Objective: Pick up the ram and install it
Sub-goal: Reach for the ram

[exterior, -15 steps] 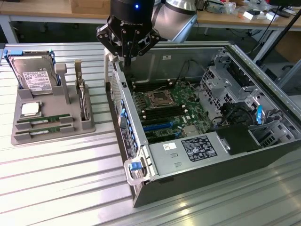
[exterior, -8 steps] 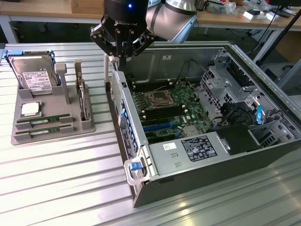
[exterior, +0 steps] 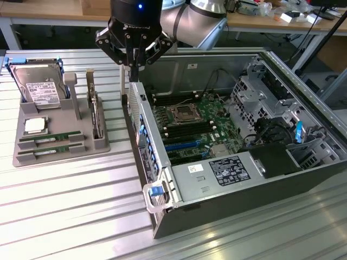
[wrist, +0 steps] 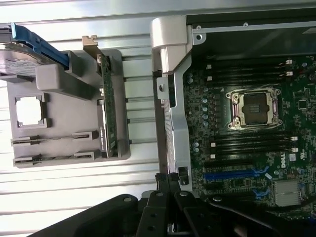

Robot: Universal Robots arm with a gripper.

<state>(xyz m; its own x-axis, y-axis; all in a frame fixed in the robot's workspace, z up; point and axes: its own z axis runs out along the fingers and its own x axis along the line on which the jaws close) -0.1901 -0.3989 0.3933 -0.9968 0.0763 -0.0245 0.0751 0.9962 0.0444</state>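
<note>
Two ram sticks, thin green boards, lie side by side in the front slots of a grey holder [exterior: 70, 127]: one ram [exterior: 51, 139] behind, the other ram [exterior: 49, 153] in front. In the wrist view they are the ram [wrist: 54, 139] and the ram [wrist: 54, 159]. My gripper [exterior: 134, 66] hangs above the back end of the open computer case's near side wall [exterior: 142, 130], well to the exterior view's right of the holder. Its fingers [wrist: 165, 190] are shut with nothing between them. Black memory slots [exterior: 187, 130] flank the bare processor socket [exterior: 182, 114] on the motherboard.
The holder also carries a silver hard drive [exterior: 38, 86], a square processor chip [exterior: 34, 125] and an upright card [exterior: 95, 114]. The case holds a drive cage [exterior: 260, 92], cables and a power supply [exterior: 227, 170]. A blue latch [exterior: 155, 190] sticks out at its front corner.
</note>
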